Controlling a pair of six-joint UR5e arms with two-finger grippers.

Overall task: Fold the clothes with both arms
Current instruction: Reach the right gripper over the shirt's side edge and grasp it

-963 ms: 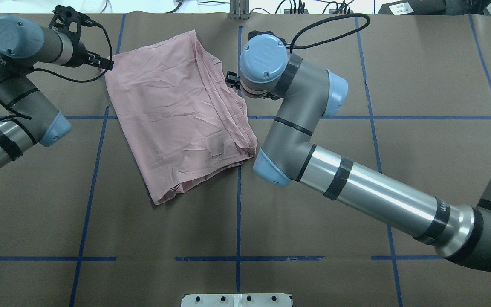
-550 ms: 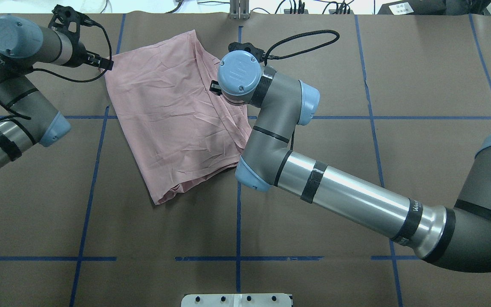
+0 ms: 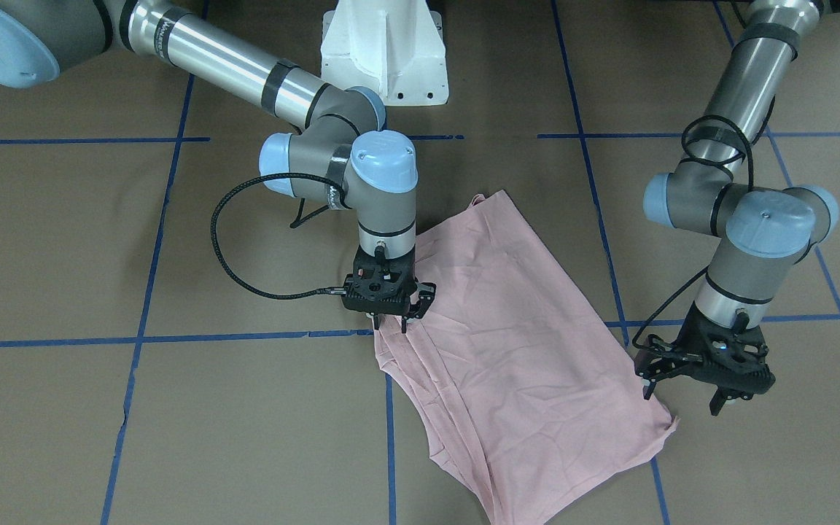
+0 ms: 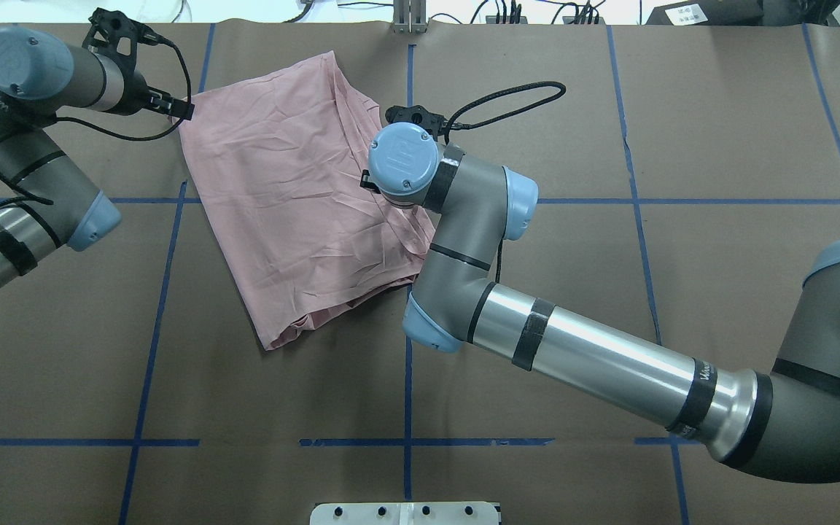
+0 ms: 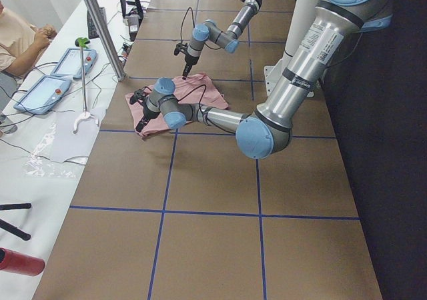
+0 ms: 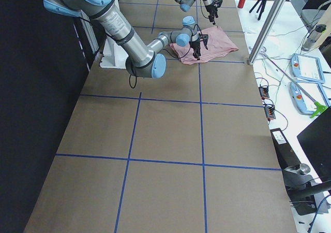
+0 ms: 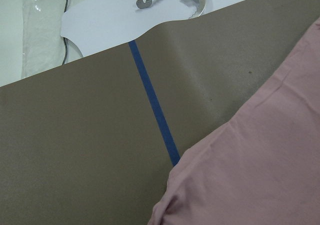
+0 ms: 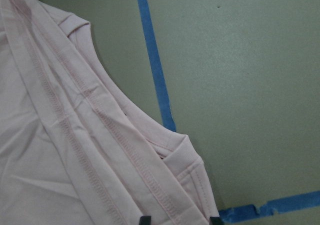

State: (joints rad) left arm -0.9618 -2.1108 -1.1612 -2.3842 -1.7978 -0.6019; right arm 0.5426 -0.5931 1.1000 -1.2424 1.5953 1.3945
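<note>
The pale pink T-shirt (image 4: 296, 197) lies folded into a rough rectangle on the brown table, plain side up; its print is not visible. My right gripper (image 3: 391, 322) hangs at a slight tilt over the shirt's layered hem edge. In the right wrist view its open fingertips (image 8: 145, 218) straddle the shirt's (image 8: 60, 150) folded corner. My left gripper (image 3: 682, 399) is open and empty, low beside the shirt's (image 3: 529, 364) far corner on my left, apart from the cloth. The left wrist view shows that corner (image 7: 260, 170) and blue tape.
Blue tape lines (image 4: 407, 350) grid the brown table cover. The white pedestal base (image 3: 383, 51) stands at the robot's edge. Beyond the far edge is a white bench with tablets (image 5: 40, 93), a metal post (image 5: 100, 27) and a seated person (image 5: 20, 40).
My right arm has come down and slightly back toward the robot, lowering its gripper onto the shirt's right hem edge. The left arm and the shirt have not moved.
</note>
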